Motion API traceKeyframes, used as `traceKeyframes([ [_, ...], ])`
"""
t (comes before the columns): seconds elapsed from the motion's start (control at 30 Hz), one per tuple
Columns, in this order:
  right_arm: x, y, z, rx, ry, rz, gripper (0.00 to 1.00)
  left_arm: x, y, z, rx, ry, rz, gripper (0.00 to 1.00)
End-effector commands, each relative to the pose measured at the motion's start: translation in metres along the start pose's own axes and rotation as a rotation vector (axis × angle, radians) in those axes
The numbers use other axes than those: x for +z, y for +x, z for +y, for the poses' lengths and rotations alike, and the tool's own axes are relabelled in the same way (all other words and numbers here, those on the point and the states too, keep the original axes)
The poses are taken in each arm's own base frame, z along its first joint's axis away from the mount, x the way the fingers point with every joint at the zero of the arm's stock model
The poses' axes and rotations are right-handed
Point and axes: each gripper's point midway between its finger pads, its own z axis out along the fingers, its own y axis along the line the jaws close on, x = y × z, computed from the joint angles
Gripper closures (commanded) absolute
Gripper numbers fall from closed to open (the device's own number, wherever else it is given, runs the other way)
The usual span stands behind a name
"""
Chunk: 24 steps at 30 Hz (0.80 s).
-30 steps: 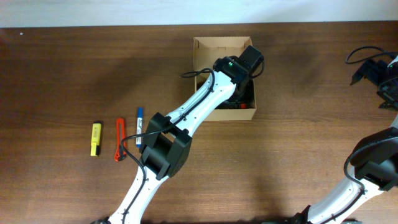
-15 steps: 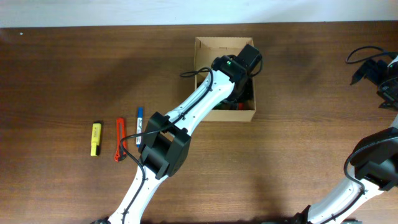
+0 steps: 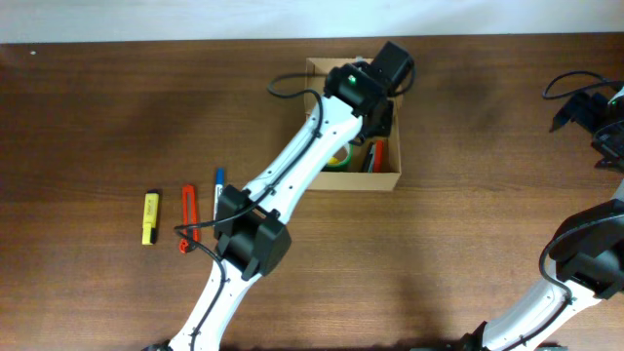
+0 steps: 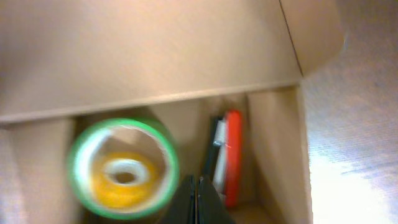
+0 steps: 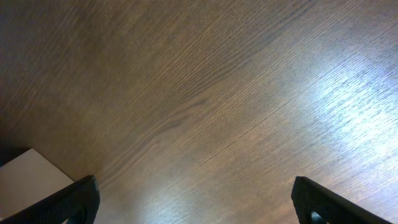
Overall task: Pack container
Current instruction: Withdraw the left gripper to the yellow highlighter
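Though blurred in the left wrist view, plainly pressed together: left gripper (image 4: 196,188), dark fingertips (image 4: 186,198) meeting in a thin line, nothing pinched between them. Directly beneath it, the open cardboard box (image 3: 310,93), near walls filling the wrist view. Ahead and to the left of the fingertips, on the box floor, a green-rimmed tape roll (image 4: 124,171) with a yellow core, edges smeared. Ahead and to the right, a slim red item (image 4: 232,155) against the side wall, kind unclear, with a thinner black-and-white piece touching it. From overhead, fingers hidden under the wrist of the left arm (image 3: 292,166). Well behind the gripper, beside the arm's elbow: yellow highlighter (image 3: 149,216), red utility knife (image 3: 187,229), blue marker (image 3: 218,185) half covered by the arm. Spread wide: right gripper (image 5: 198,196), far from the box, fingers (image 5: 81,199) cut off at the lower corners, wooden table (image 5: 217,93) below.
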Motion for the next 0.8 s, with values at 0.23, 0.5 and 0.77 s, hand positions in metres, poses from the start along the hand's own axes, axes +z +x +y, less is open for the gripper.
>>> traceKeyframes([
  [0.23,-0.002,-0.001,0.002,-0.007,-0.011,-0.01,0.01,-0.151,-0.064,0.186,-0.08,-0.305,-0.245,0.98],
  [0.5,-0.002,-0.001,0.002,-0.008,-0.012,-0.013,0.01,-0.207,-0.027,0.328,-0.347,-0.37,-0.193,0.98],
  [0.77,-0.002,-0.003,0.002,-0.008,-0.013,-0.018,0.01,-0.182,0.052,0.382,-0.364,-0.325,-0.034,0.98],
])
